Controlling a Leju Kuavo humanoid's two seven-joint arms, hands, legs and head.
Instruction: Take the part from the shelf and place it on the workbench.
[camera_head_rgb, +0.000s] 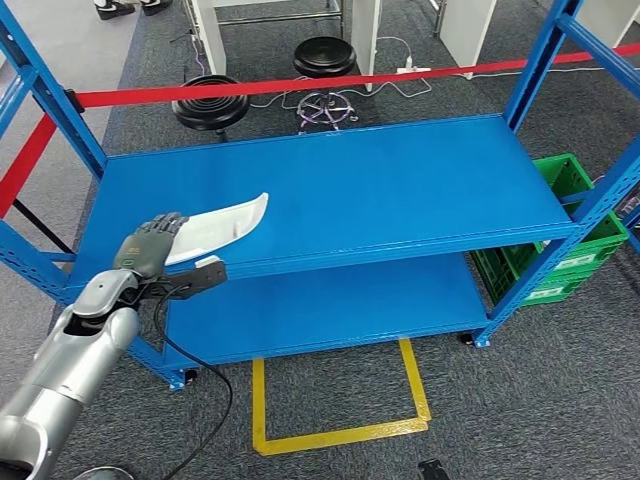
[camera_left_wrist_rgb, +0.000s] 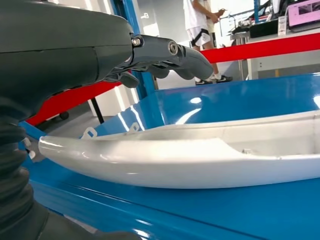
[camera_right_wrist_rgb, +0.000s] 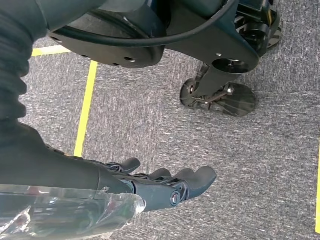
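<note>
— So, where is the part (camera_head_rgb: 219, 227)?

— On the upper shelf (camera_head_rgb: 362, 180), at its near left corner. My left hand (camera_head_rgb: 149, 246) is at its near end, fingers (camera_left_wrist_rgb: 177, 54) arched over the rim; whether they clamp it I cannot tell.

— And your right hand (camera_right_wrist_rgb: 166, 184)?

— Hanging over the carpet, fingers apart, holding nothing.

— How should you lift?

— I'd say close firmly, raise it level, since the long far end may sag.

— Any writing?

— None I can read.

A workshop: blue steel shelving (camera_head_rgb: 324, 190), red barrier tape (camera_head_rgb: 302, 85), yellow floor markings (camera_head_rgb: 340, 435).
</note>
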